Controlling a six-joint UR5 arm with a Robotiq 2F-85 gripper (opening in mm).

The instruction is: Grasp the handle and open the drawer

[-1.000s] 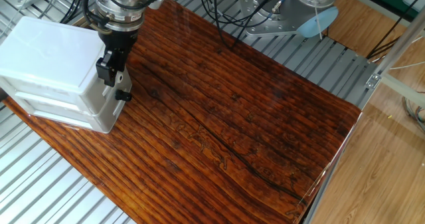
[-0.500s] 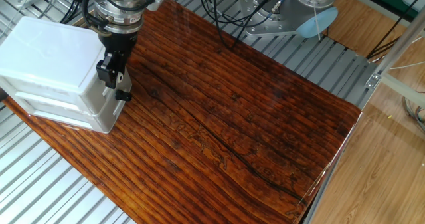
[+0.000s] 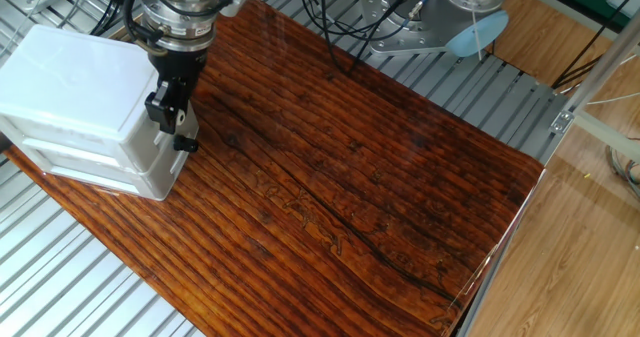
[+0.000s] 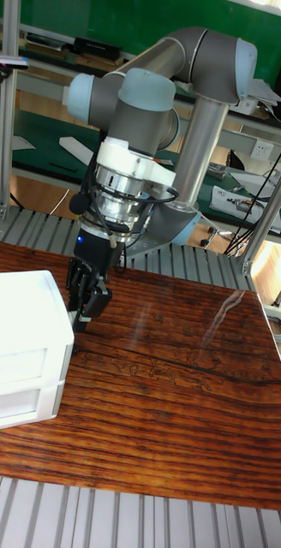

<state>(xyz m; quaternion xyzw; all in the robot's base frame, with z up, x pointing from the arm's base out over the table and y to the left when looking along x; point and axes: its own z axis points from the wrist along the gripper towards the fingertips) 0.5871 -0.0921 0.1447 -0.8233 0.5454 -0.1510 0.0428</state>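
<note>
**A:** In the fixed view, where is your drawer?

**B:** Look far left: the white two-drawer box (image 3: pixel 85 107) sits at the edge of the wooden table (image 3: pixel 350 197). The drawer (image 3: pixel 150 147) is its taller upper one, front facing right. The handle (image 3: pixel 184 143) sticks out of that front, black knob outermost.

**A:** And the hand?

**B:** Your hand (image 3: pixel 168 117) hangs down just in front of the drawer, black fingers (image 3: pixel 160 105) right above the handle and close against the front. You cannot tell from here whether the fingers touch the knob, nor how wide they stand.

**A:** Anything in the way?

**B:** Nothing lies on the wood right of the box. Black cables (image 3: pixel 330 17) and the arm's grey base plate (image 3: pixel 420 32) sit at the back, well apart from the drawer.

**A:** The tall fixed view?

**B:** The box (image 4: pixel 25 360) is at the left edge, the drawer (image 4: pixel 20 355) closed flush. The hand (image 4: pixel 83 310) comes down beside its right corner, and the handle's black knob just shows below the fingers (image 4: pixel 93 301). Behind, you see the grey arm (image 4: pixel 192 94) and a green shelf (image 4: pixel 38 145) holding papers.
</note>
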